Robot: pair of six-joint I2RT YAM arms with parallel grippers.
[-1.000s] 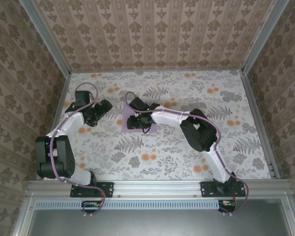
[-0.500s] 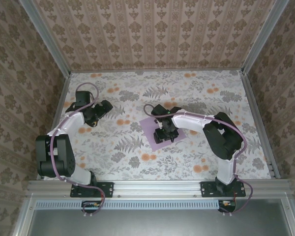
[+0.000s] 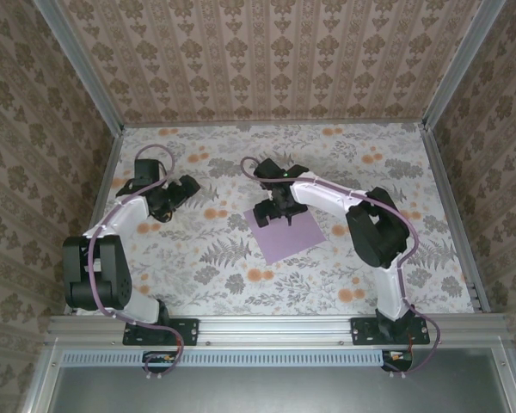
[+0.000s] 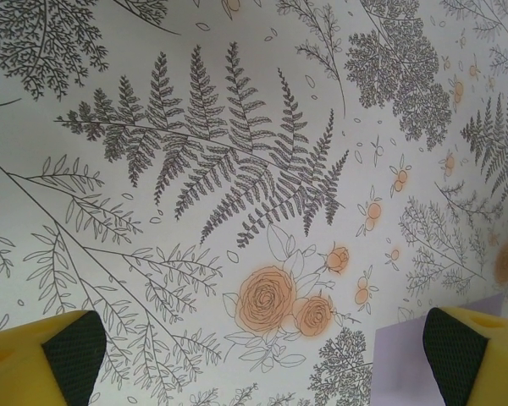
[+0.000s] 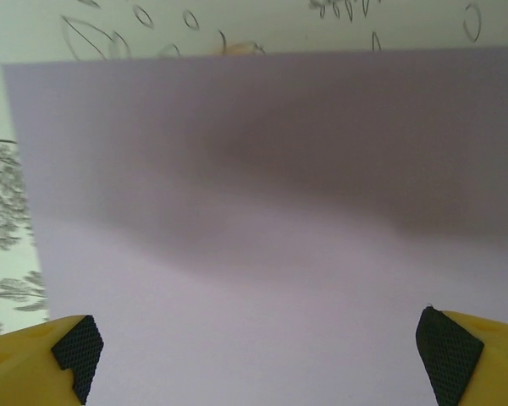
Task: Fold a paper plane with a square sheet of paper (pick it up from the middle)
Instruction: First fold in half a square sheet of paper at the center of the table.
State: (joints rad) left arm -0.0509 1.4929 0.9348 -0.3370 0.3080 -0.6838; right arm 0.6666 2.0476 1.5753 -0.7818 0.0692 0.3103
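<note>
The right gripper (image 3: pixel 273 212) hangs over the far left part of the sheet of paper (image 3: pixel 294 238) in the overhead view. Its arm reaches in from the right, across the middle of the table (image 3: pixel 198 275). The sheet lies flat, a lilac square turned a little askew, roughly midway between the near and far edges and slightly right of centre. The left gripper (image 3: pixel 184 189) sits well apart from it, toward the far left of the table, over the bare flowered surface. From up here I cannot tell how wide either pair of fingers stands.

From the left wrist, the left gripper (image 4: pixel 262 359) is spread wide. Its yellow fingers (image 4: pixel 46 355) with black pads sit in the two lower corners, with nothing between them but the table (image 4: pixel 195 169) and its printed ferns and orange roses. A corner of the sheet of paper (image 4: pixel 402 372) lies flat just beside the right-hand finger, not gripped.

From the right wrist, the right gripper (image 5: pixel 258 355) is likewise spread apart, its fingers (image 5: pixel 461 355) at the lower corners. The sheet of paper (image 5: pixel 262 211) lies flat beneath, spanning the whole gap, and a soft shadow crosses its far half. A strip of table (image 5: pixel 110 21) shows past its far and left edges. I cannot tell whether the pads touch the paper.
</note>
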